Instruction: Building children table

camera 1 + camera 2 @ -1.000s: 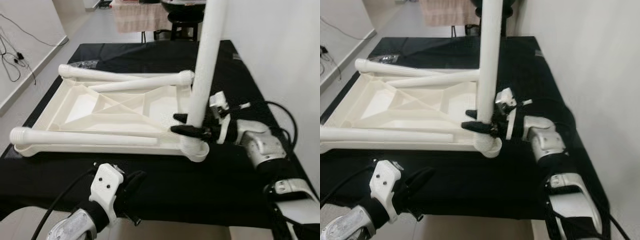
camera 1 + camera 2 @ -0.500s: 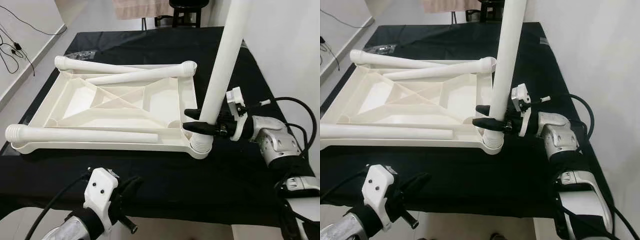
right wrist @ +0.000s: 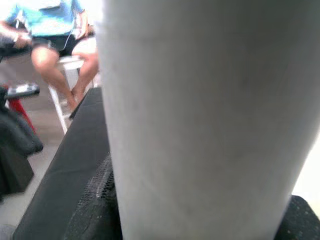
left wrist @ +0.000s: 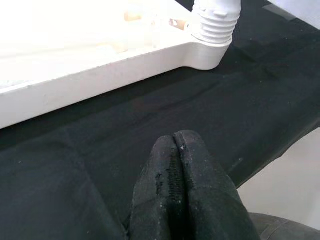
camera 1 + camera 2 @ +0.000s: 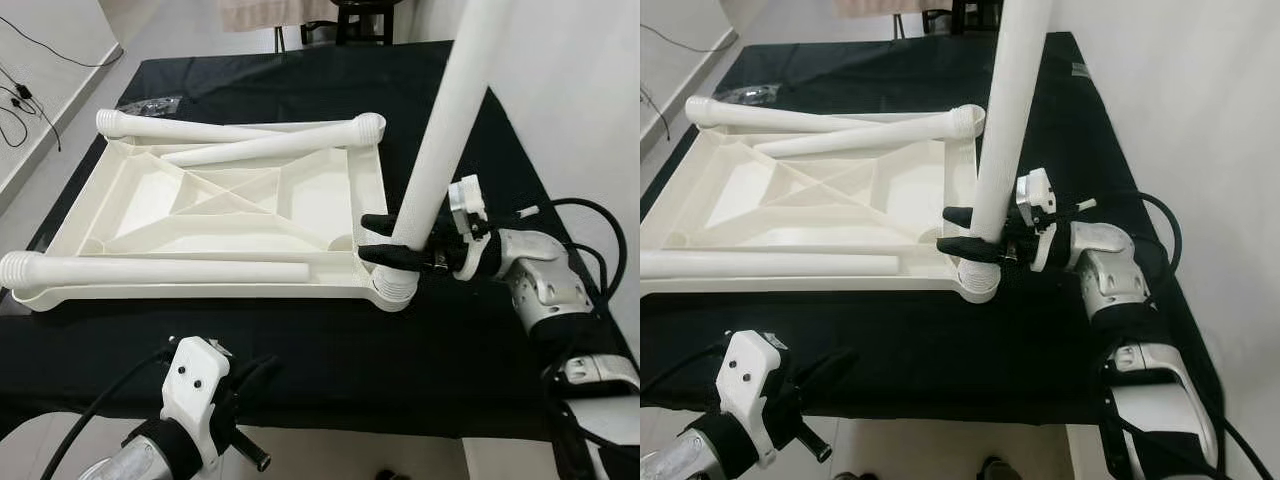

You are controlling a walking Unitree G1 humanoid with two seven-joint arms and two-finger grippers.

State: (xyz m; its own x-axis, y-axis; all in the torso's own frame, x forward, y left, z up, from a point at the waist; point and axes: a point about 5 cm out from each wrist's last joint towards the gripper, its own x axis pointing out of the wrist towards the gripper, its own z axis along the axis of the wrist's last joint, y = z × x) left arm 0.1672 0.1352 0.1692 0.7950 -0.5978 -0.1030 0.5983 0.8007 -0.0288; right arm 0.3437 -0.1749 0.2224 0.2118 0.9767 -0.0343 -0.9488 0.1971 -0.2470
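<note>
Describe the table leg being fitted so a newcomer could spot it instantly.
On the black-clothed table lies an upturned white tabletop. At its near right corner, the right end effector grips one white leg. It stands upright; the other three lie flat.

I see left gripper (image 4: 176, 165) fingers pressed together over black cloth (image 4: 260, 95), near its edge. White tabletop (image 4: 100, 75) corner ahead, threaded leg (image 4: 215, 20) seated there.

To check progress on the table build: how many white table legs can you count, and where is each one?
4. One upright leg stands in the near right corner socket, held by the right gripper. Three lie on the upturned tabletop: near-edge leg, far-edge leg, slanted leg.
</note>
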